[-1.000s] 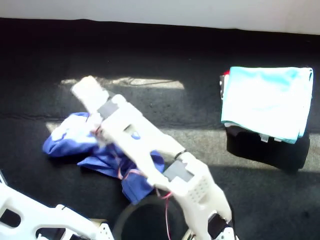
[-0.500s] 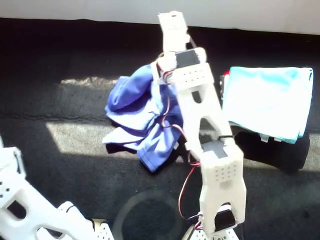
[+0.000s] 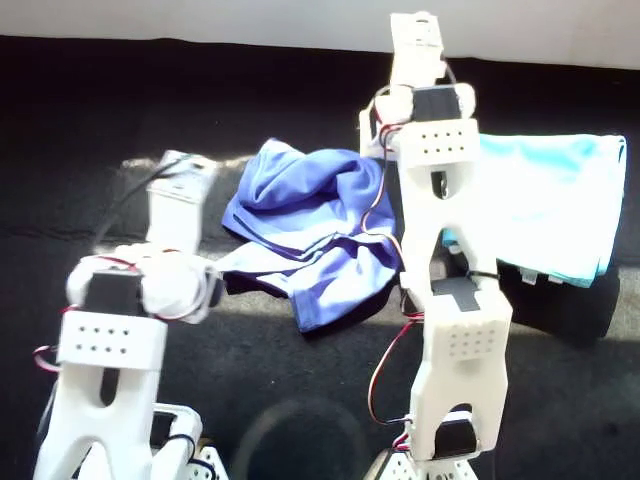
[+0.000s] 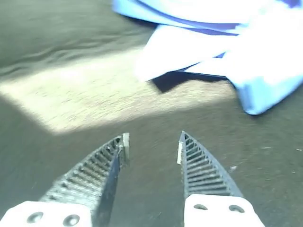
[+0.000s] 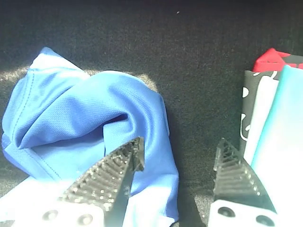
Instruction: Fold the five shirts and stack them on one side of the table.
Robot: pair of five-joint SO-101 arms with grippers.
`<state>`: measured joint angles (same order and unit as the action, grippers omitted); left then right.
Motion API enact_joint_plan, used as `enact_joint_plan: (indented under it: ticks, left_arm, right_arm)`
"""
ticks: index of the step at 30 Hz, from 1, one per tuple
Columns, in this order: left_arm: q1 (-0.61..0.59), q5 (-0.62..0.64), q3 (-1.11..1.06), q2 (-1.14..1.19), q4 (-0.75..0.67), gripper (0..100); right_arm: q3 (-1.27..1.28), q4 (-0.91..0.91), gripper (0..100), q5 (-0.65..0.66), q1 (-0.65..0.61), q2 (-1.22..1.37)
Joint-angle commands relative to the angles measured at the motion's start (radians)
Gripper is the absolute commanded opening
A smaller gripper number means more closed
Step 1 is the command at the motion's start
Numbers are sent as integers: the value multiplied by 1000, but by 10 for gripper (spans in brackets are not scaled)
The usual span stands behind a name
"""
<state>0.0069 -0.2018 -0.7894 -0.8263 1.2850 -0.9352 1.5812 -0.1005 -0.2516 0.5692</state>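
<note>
Blue cloth was seen bunched up near the middle of the dark bench (image 3: 110, 110). It was one blue shirt (image 3: 310, 230), crumpled and not folded, with a paler part sticking out at its near edge. A stack (image 3: 545, 200) of folded shirts was seen on the right side of the bench, just beside the right arm. A light green-blue shirt (image 3: 560, 190) was laid on top of it. A black shirt (image 3: 560, 300) was seen under that, and a bit of red (image 5: 272, 59) could be seen at one corner.

The left fingers (image 4: 113, 158) were held partly apart over the bench, near the edge of the blue shirt, and nothing was held in them. The right fingers (image 5: 124, 163) were spread wide, and nothing was gripped. One of them was seen over the blue shirt and the other just beside the stack.
</note>
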Motion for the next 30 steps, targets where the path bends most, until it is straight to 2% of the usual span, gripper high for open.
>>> enact_joint_plan:
  ticks: [1, 5, 14, 18, 26, 30]
  left_arm:
    - [139, 49, -4, 94, -43, 179]
    - [249, 101, 50, 269, -43, 179]
    - [449, 229, 202, 503, -74, 205]
    - [461, 292, 209, 587, -161, 261]
    - [453, 245, 211, 760, -302, 255]
    - [450, 247, 213, 852, -387, 255]
  right_arm:
    - [-131, 85, 238, 3, 21, -104]
    - [-194, 156, 238, 5, 35, -114]
    - [-203, 157, 238, 5, 157, -117]
    - [-203, 157, 238, 5, 214, -117]
    - [-203, 159, 238, 110, 255, -117]
    - [-205, 159, 238, 114, 255, -119]
